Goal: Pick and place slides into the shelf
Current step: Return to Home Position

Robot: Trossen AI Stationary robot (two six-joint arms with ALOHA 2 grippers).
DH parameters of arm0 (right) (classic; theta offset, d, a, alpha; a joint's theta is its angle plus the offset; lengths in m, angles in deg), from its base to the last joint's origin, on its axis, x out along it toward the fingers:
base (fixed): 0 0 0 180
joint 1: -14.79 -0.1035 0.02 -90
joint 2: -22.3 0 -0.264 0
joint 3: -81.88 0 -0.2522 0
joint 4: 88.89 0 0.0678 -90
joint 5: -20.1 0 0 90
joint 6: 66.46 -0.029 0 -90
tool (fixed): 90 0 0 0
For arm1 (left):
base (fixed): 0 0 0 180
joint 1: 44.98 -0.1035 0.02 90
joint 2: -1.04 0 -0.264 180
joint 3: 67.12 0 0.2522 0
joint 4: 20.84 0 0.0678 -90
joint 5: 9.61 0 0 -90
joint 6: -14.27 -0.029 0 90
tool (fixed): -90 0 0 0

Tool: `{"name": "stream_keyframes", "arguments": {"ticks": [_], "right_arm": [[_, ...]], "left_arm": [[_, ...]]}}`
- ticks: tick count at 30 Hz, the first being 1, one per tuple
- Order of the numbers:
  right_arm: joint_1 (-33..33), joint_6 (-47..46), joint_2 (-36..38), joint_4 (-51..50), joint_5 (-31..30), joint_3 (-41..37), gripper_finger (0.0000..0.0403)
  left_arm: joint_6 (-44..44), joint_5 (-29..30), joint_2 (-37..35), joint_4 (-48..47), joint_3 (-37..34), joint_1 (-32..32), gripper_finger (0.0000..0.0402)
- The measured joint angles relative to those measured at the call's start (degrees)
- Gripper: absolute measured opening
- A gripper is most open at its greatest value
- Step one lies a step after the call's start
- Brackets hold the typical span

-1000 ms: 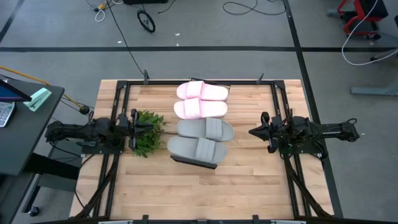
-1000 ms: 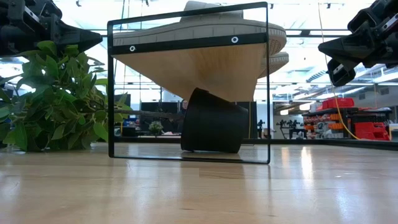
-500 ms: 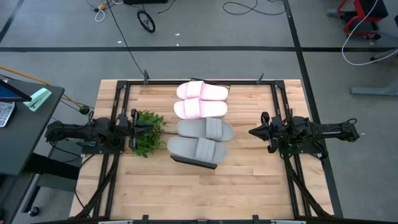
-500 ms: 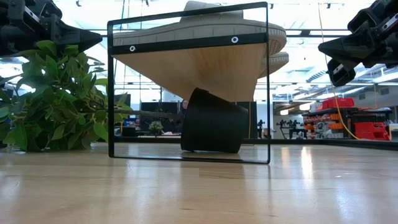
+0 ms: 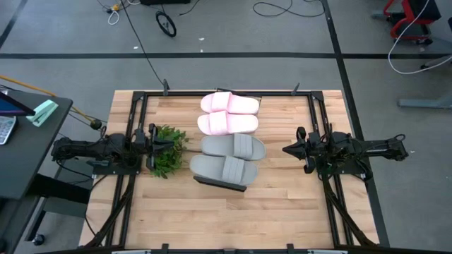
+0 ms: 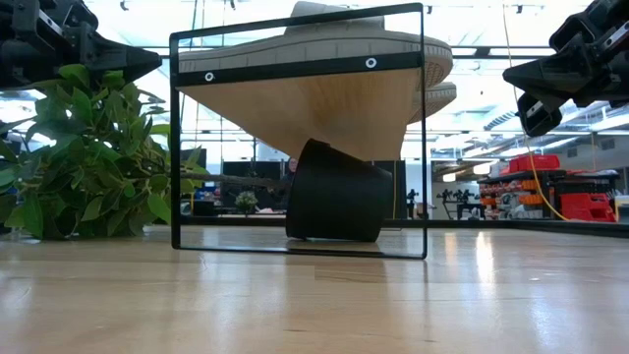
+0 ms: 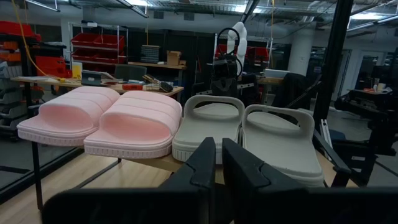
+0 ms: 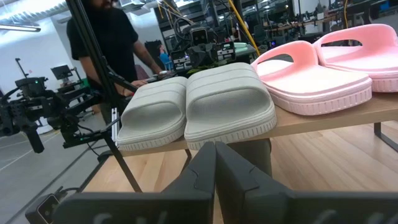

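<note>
Pale pink foam slides [image 5: 227, 123] and grey foam slides [image 5: 233, 148] line the low light-wood shelf [image 8: 336, 112]. The left gripper [image 5: 171, 143] and right gripper [image 5: 287, 149] flank it, closed and empty.

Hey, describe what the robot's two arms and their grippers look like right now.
Both arms are dark, nearly black, slim and jointed, one at each side of the table. The left gripper and right gripper each end in two flat matte-black fingers tapering to blunt tips. No markings show.
</note>
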Motion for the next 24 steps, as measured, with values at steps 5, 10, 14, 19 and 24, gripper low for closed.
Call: {"name": "stream_keyframes", "arguments": {"ticks": [5, 10, 14, 19, 24], "right_arm": [[0.0, 0.0, -0.02, 0.0, -0.01, 0.0, 0.0014], [0.01, 0.0, -0.01, 0.0, 0.0, 0.0, 0.0014], [0.0, 0.0, -0.02, 0.0, -0.02, 0.0, 0.0014], [-0.01, 0.0, -0.02, 0.0, 0.0, 0.0, 0.0014], [0.0, 0.0, -0.01, 0.0, 0.0, 0.0, 0.0014]], "left_arm": [[0.0, 0.0, 0.0, 0.01, -0.01, 0.0, 0.0029], [0.0, -0.02, -0.02, 0.0, -0.01, 0.0, 0.0021], [0.0, -0.01, -0.02, 0.0, 0.01, 0.0, 0.0022], [0.0, -0.01, 0.01, 0.01, 0.0, 0.0, 0.0031], [0.0, -0.01, 0.01, 0.01, -0.01, 0.0, 0.0036]]}}
